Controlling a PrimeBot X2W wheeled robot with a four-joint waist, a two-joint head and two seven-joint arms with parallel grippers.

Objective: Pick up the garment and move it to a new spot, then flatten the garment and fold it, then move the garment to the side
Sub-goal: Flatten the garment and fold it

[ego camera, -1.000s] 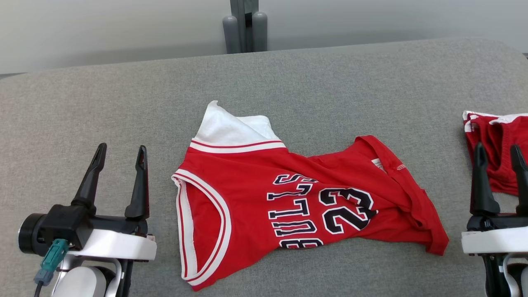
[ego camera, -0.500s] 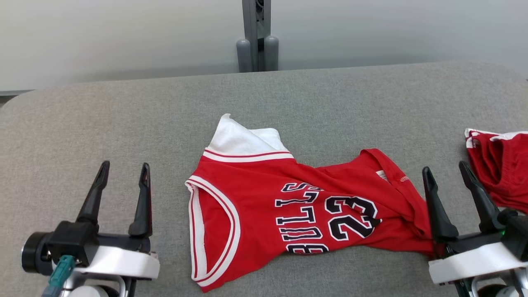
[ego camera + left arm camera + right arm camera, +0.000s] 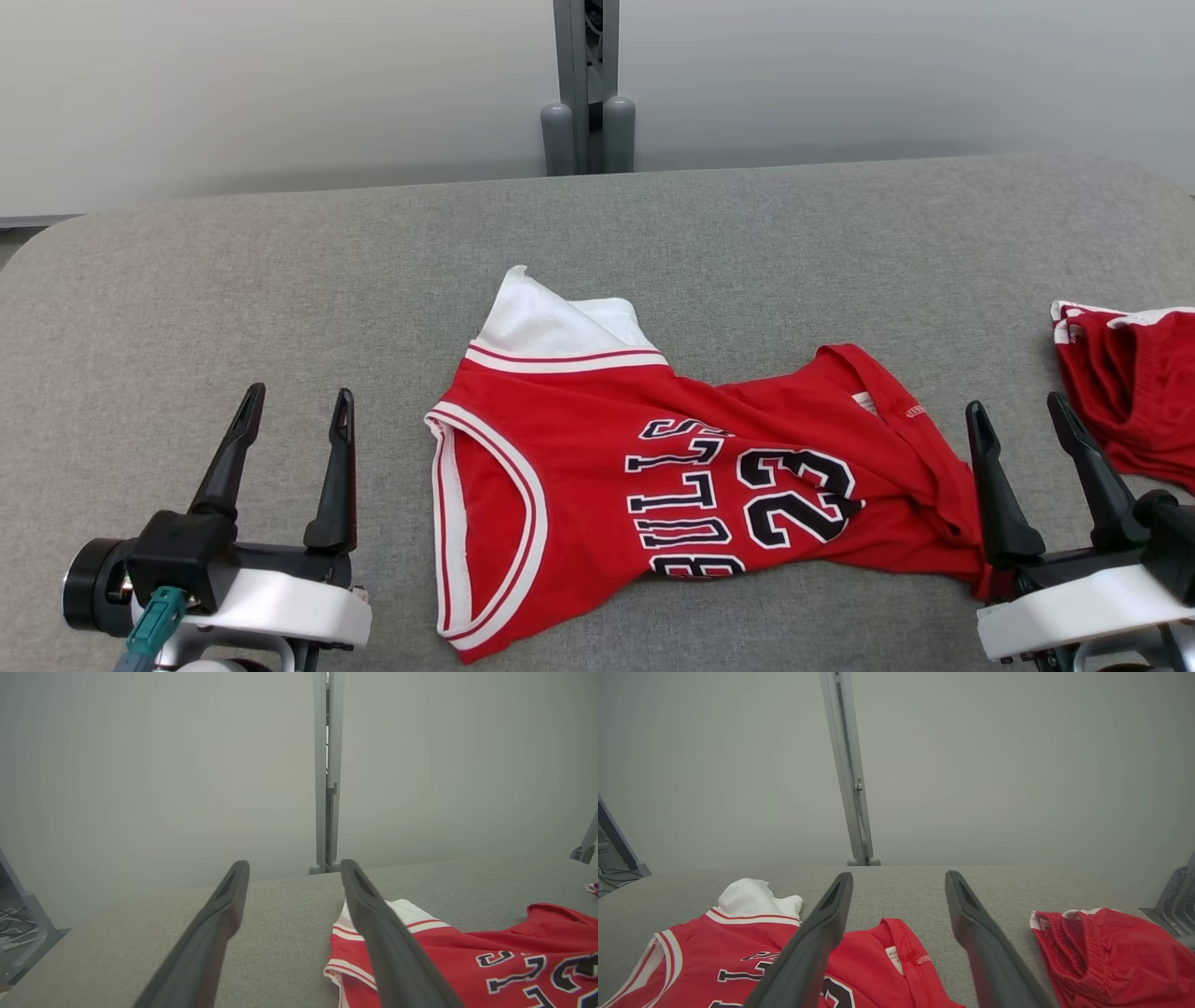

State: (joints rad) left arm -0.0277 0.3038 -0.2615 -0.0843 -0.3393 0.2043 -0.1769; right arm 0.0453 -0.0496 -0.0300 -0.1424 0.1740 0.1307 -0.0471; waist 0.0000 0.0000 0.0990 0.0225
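Logged left hand [image 3: 299,392] at lower left of head view: two dark fingers spread wide, gripping nothing, poised over bare grey counter [image 3: 233,280] just left of the jersey [image 3: 597,485]. Logged right hand [image 3: 1015,401] at lower right, likewise spread and empty, fingers pointing away from the robot, set over the strip of counter between the jersey's right end and a second red garment [image 3: 1134,401]. Contact between right hand's base and jersey cloth: cannot tell. Found jersey lying near centre of counter between the two hands, rumpled rather than flat, with white-trimmed armhole toward the left hand, white inner fabric turned up at the far edge, black "BULLS 23" lettering lying sideways, and creased right end bunched just beside the right hand. Second red garment heaped at counter's right edge, apart from the jersey. Beyond the counter: pale wall [image 3: 280,93] and a grey upright post [image 3: 586,84] with two rounded feet at the far edge. Via right wrist view, picked out a small white label [image 3: 893,959] beside a red seam band on the jersey, a gathered waistband on the second red garment, and a metal bracket [image 3: 1174,896] at far right. Via left wrist view, picked out loose cables [image 3: 11,914] low at far left and a slanted grey strut [image 3: 586,842] at the right edge.
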